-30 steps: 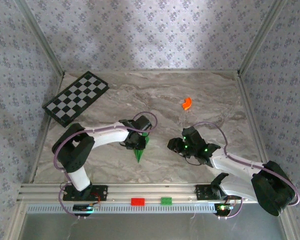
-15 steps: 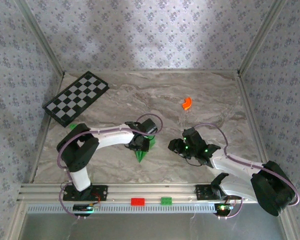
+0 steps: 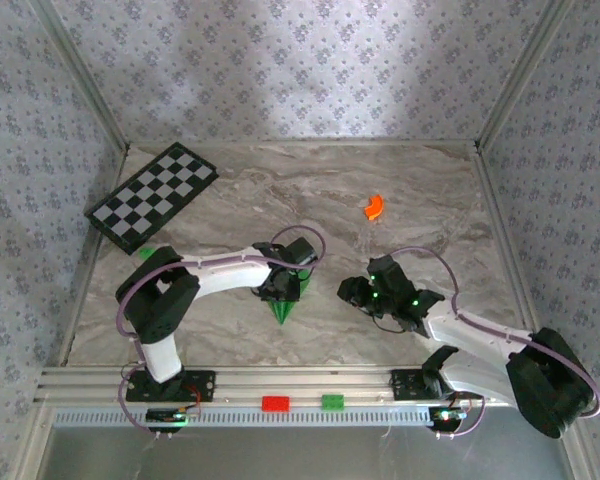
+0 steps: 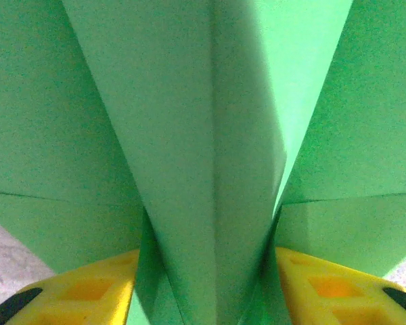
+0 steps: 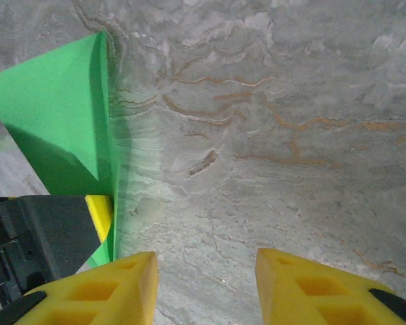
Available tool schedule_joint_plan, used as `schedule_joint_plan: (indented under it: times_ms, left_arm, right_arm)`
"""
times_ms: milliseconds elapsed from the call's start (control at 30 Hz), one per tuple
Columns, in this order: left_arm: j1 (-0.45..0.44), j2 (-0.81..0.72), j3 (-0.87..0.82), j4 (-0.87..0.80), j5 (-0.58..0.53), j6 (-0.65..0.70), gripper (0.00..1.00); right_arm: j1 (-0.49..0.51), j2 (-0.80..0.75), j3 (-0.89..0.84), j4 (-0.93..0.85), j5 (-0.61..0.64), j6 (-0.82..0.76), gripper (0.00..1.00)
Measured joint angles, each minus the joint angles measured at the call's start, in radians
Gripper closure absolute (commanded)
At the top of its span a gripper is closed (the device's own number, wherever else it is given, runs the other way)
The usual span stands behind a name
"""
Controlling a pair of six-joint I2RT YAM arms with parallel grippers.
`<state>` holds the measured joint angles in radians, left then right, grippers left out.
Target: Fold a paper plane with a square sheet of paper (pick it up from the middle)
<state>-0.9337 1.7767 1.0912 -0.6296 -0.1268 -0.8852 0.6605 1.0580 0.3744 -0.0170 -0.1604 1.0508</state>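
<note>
Right of checkered board (image 3: 152,195), toward near edge: paper plane (image 3: 279,308) on table (image 3: 400,180). Your left gripper (image 4: 206,264) straddles its centre fold; clamped or loose, cannot tell. Farther right from board, your right gripper (image 5: 204,261) stands half-wide, bare table in gap.

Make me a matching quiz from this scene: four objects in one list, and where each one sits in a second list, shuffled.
Things:
1. paper plane
2. orange curved piece
3. checkered board
4. red block

Places:
A. far left corner of the table
B. on the rail at the near edge
C. between the fingers of the left gripper
D. alone on the far right part of the table

Pairs: 1-C, 2-D, 3-A, 4-B
</note>
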Motion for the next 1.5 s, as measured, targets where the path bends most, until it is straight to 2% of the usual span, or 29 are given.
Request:
schedule_joint_plan:
  times_ms: [467, 633, 733, 800, 867, 967, 1133, 1267, 1367, 1500]
  left_arm:
    - [-0.021, -0.038, 0.042, -0.117, -0.043, -0.075, 0.52]
    - [-0.051, -0.167, 0.042, -0.13, -0.079, -0.069, 0.51]
    - [-0.056, -0.287, 0.039, -0.127, -0.13, -0.054, 0.51]
    - [-0.031, -0.383, 0.009, -0.109, -0.174, -0.032, 0.45]
    - [0.037, -0.48, -0.051, -0.079, -0.213, 0.005, 0.36]
    - [0.21, -0.629, -0.196, 0.001, -0.286, 0.097, 0.19]
    - [0.529, -0.804, -0.462, 0.214, -0.355, 0.296, 0.14]
    - [0.784, -0.761, -0.559, 0.378, -0.34, 0.418, 0.13]
    - [0.863, -0.671, -0.56, 0.513, -0.322, 0.53, 0.13]
    - [0.867, -0.554, -0.561, 0.699, -0.267, 0.679, 0.12]
  right_arm:
    - [-0.062, -0.12, -0.004, -0.097, -0.012, -0.021, 0.54]
    - [-0.133, -0.17, 0.026, -0.237, 0.007, -0.103, 0.48]
    - [-0.195, -0.188, 0.105, -0.354, 0.06, -0.192, 0.42]
    - [-0.238, -0.19, 0.174, -0.415, 0.132, -0.269, 0.35]
    - [-0.279, -0.188, 0.228, -0.439, 0.216, -0.354, 0.3]
    - [-0.35, -0.167, 0.27, -0.427, 0.341, -0.497, 0.25]
    - [-0.502, -0.048, 0.184, -0.223, 0.463, -0.716, 0.24]
    - [-0.594, 0.092, 0.058, 0.018, 0.441, -0.846, 0.24]
    - [-0.625, 0.19, 0.041, 0.143, 0.381, -0.928, 0.23]
    - [-0.64, 0.286, 0.052, 0.338, 0.276, -1.014, 0.23]
